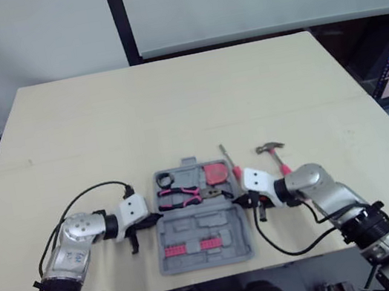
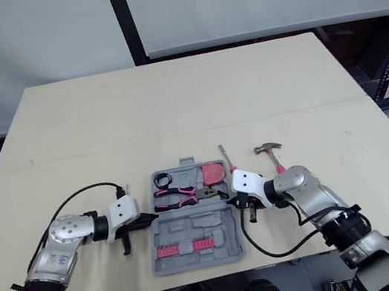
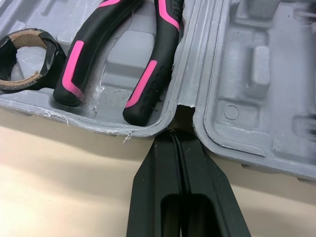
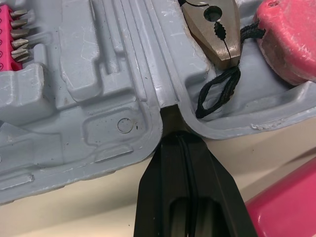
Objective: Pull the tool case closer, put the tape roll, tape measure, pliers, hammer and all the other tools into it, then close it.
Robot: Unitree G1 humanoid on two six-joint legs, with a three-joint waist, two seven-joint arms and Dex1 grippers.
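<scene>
Left gripper (image 3: 174, 137) has its two black fingers pressed flat together, holding nothing, with the tip poked into the hinge notch on the left side of the tool case (image 1: 202, 228). The right gripper (image 4: 178, 136) mirrors it, clenched and empty, at the notch on the case's right side. The grey case lies open and flat on the pale tabletop (image 1: 173, 111), near the robot's edge. In its far half sit the black tape roll (image 3: 24, 59), the pink-and-black pliers (image 3: 143, 74) and the pink tape measure (image 4: 289, 34), whose black cord loops inside the case. A row of pink-mounted bits (image 4: 12, 29) rests in the near half. Just beyond the case's right side lie a screwdriver (image 1: 228, 158) and, farther out, the hammer (image 1: 275, 152). The case looks like thin moulded plastic, so probably light and fairly stiff, and apt to slide on the smooth tabletop. Pressure at both notches should move it evenly. The hammer is likely the heaviest tool and best taken by its handle. Whether the fingertips touch the hinge is lost in shadow, no latch can be made out, and a pink shape beside the right gripper is cut off.
</scene>
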